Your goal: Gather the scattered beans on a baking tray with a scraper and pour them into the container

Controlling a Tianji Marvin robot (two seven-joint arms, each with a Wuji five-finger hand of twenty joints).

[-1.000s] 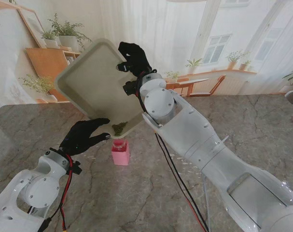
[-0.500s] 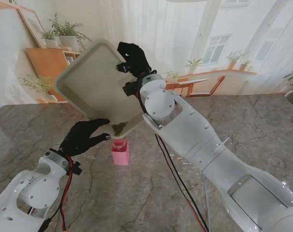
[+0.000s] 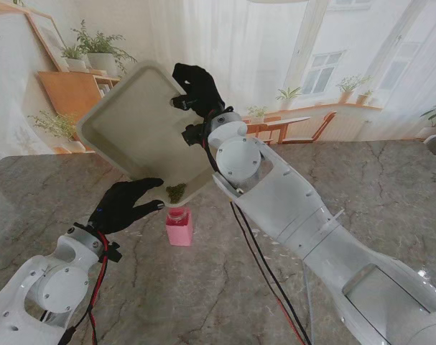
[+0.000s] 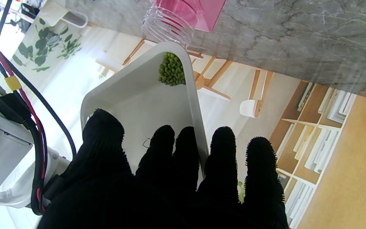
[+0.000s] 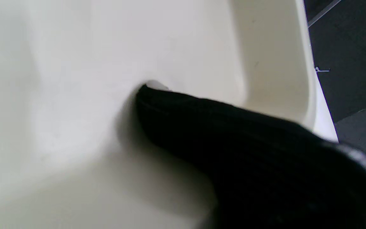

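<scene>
The tray (image 3: 135, 133) is lifted clear of the bench (image 3: 361, 180) and tipped steeply, one corner pointing down toward the pink container (image 3: 179, 226) that stands upright on the marble just nearer to me than that corner. The right hand (image 3: 196, 88) grips the tray's raised far edge — fingers curled over the rim, the thumb (image 5: 202, 127) pressed flat against the pale inside face, as the right wrist view shows close up. The left hand (image 3: 126, 203) sits at the tray's low edge to the left of the container, its fingers (image 4: 222, 152) spread and straddling the rim: in the left wrist view some lie on the inner side and some on the outer, so it steadies or lightly grasps the edge, though how firmly cannot be told. The beans (image 4: 171, 69) are heaped in a small green pile in the lowest corner of the tray, held against the curved wall there; in the stand view they show as a dark green clump (image 3: 177, 192) right at the corner. The container's clear ribbed mouth (image 4: 167, 26) lies just past the tray corner, close to it but not touching as far as can be seen. The rest of the tray's surface looks bare — no stray beans can be made out. A red and black cable (image 3: 99, 273) runs along the left forearm.
</scene>
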